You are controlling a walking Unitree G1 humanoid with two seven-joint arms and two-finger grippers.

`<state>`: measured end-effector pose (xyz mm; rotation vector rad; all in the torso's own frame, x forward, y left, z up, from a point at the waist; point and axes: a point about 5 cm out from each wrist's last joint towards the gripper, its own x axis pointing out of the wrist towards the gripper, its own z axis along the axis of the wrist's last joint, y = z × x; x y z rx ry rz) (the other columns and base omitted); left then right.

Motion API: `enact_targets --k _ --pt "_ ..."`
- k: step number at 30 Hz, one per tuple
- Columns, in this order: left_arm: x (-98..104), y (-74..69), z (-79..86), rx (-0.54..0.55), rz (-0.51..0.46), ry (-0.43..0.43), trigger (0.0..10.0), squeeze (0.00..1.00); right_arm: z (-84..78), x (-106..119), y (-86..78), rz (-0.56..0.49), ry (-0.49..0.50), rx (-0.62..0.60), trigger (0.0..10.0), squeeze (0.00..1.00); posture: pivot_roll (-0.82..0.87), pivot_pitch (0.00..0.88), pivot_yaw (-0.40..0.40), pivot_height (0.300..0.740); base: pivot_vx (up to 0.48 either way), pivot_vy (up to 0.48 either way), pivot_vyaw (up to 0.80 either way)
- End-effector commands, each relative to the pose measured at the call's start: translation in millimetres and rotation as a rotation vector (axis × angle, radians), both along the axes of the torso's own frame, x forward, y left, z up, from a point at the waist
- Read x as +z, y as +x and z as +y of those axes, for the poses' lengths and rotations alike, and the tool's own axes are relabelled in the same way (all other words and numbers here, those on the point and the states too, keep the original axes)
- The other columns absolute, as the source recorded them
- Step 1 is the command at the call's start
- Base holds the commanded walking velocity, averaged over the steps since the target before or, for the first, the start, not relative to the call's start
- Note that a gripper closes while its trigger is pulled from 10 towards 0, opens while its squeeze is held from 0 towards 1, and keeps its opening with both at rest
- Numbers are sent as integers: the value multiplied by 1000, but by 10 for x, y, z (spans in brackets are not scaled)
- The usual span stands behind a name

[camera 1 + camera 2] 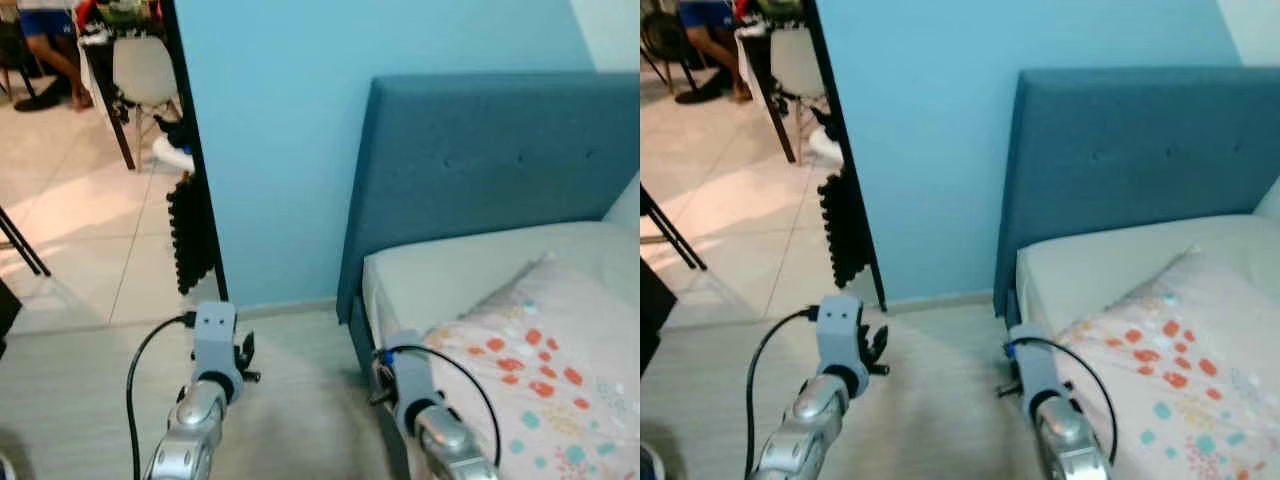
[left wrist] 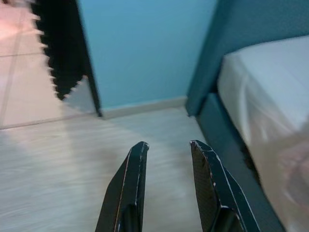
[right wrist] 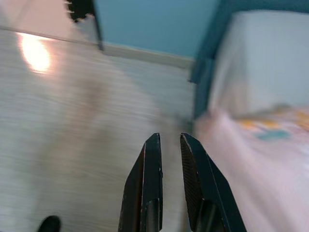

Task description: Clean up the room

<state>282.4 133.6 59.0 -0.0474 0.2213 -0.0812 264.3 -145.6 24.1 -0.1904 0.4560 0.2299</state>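
Bedroom corner up ahead, and both arms are raised into the lower part of the frame. The left pincer [image 2: 166, 186] hangs over the pale wood-look floor [image 1: 290, 410] at lower left, its two black fingers [image 2: 126, 193] parted with a clear gap and nothing between them. The right pincer [image 3: 169, 181] sits lower centre, right at the near corner of the bed [image 1: 520, 300], fingers a narrow slit apart, gripping nothing either.

That bed fills the right side: a teal padded headboard [image 1: 480, 160] against the light blue wall [image 1: 290, 130], a pale sheet, and a white pillow [image 1: 550, 380] with orange and teal spots lying at the lower right.

At the upper left a black door frame [image 1: 195, 170] stands at the edge of the wall, with a black jagged-edged foam mat [image 1: 185, 235] leaning beside it. Through the doorway, tiled floor, a white chair [image 1: 145, 70], and a person's legs [image 1: 55, 55] in blue shorts at the very top left corner.
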Motion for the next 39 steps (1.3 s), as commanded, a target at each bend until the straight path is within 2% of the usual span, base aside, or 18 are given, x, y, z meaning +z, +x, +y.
enact_targets --k 1,10,25,31,34,39 --pt "-13 -22 7 -3 -1 15 10000 0 -35 -12 -7 2 -3 -10 10000 0 20 22 -26 740 0 0 0" --pt "19 -20 13 -1 -31 55 10000 0 -13 17 15 -18 29 -15 10000 0 20 13 -26 740 0 0 0" --pt "-2 6 83 16 -39 87 10000 0 -197 117 81 -97 31 -148 10000 0 7 0 -17 740 0 0 -788" --pt "16 53 134 39 -44 88 10000 0 -296 155 110 -131 16 -208 10000 0 -5 0 -14 740 0 0 -788" --pt "27 105 154 42 -53 114 10000 0 -405 179 132 -145 15 -238 10000 0 -8 0 -12 740 0 0 -788" --pt "46 145 135 24 -61 129 10000 0 -413 182 166 -149 14 -235 10000 0 -7 0 -2 740 0 0 -788"
